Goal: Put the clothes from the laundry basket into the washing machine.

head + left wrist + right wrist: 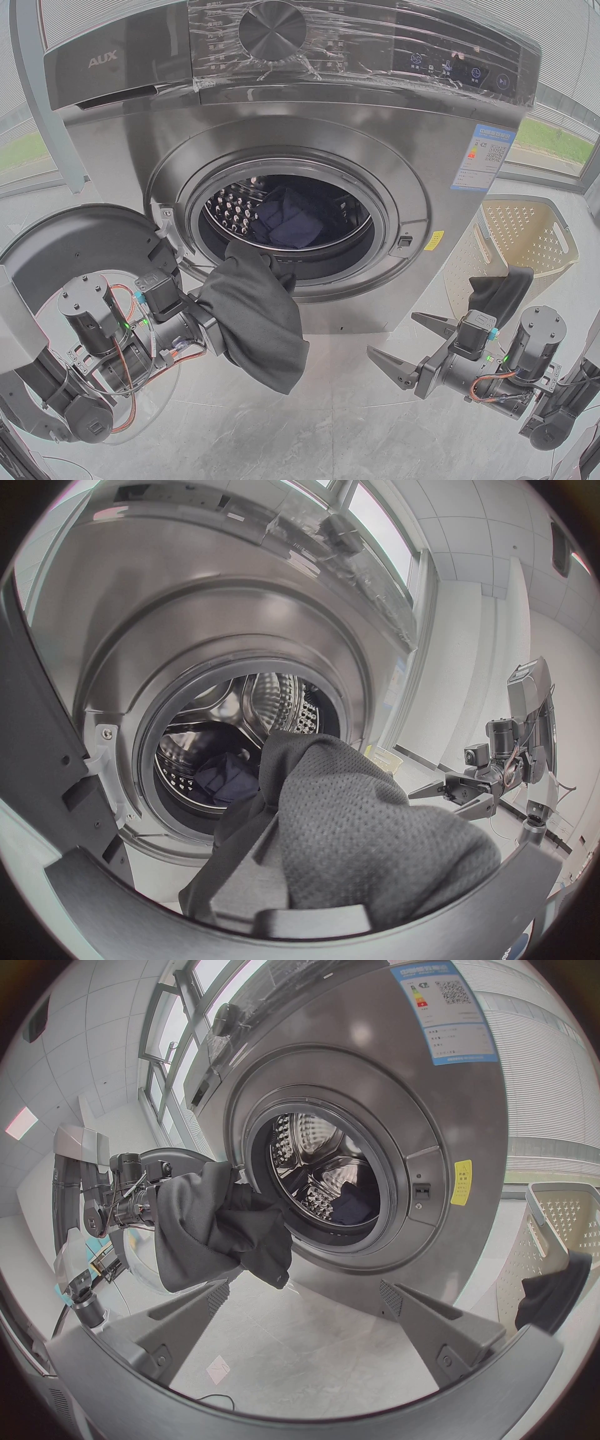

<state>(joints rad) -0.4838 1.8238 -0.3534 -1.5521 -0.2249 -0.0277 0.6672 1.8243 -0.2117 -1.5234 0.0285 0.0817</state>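
I log left claw [211, 326] gripping grey garment [262, 325], washing machine [375, 144] mouth just ahead of it | right claw [392, 335] spread, empty | laundry basket [531, 240] near it.

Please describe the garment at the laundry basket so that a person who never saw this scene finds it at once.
Beside the washing machine, on the robot's right, stands a beige perforated laundry basket. A black garment hangs over its rim, beyond the open right hand. Unlike the grey garment in the left hand or the navy garment inside the drum, nothing holds it.
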